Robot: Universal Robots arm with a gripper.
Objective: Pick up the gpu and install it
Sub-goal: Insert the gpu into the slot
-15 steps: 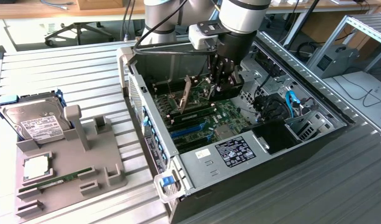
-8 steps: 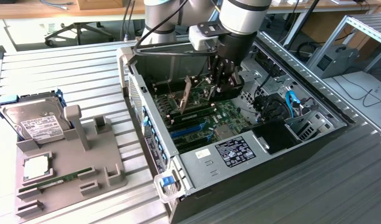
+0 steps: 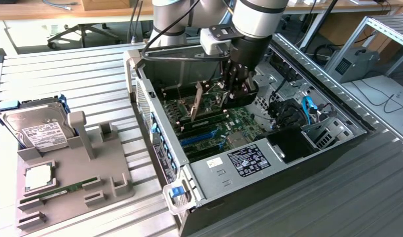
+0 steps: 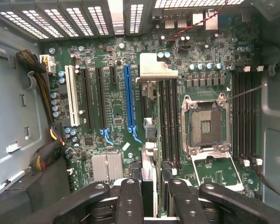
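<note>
You cannot see the lower edge of the thin black expansion card with its silver bracket [image 4: 148, 140] below the black two-finger gripper [image 4: 149, 198]. The fingertips are visible in the wrist view. The white label [image 3: 248, 160] print is unreadable.

The open grey computer case [image 3: 208, 170] appeared to be matt sheet metal. The green motherboard [image 4: 116, 100] showed a semi-gloss lacquered finish, with a long blue plastic slot [image 4: 129, 95] and a white plastic slot [image 4: 73, 98]. The thin black gpu card [image 4: 149, 140] carried a bright bare-metal bracket. The black gripper [image 4: 149, 200] fingers looked smooth, faintly glossy. The silver hard drive [image 3: 35, 123] had brushed metal under a white paper label. The ribbed metal table [image 3: 69, 74] was dull.
</note>
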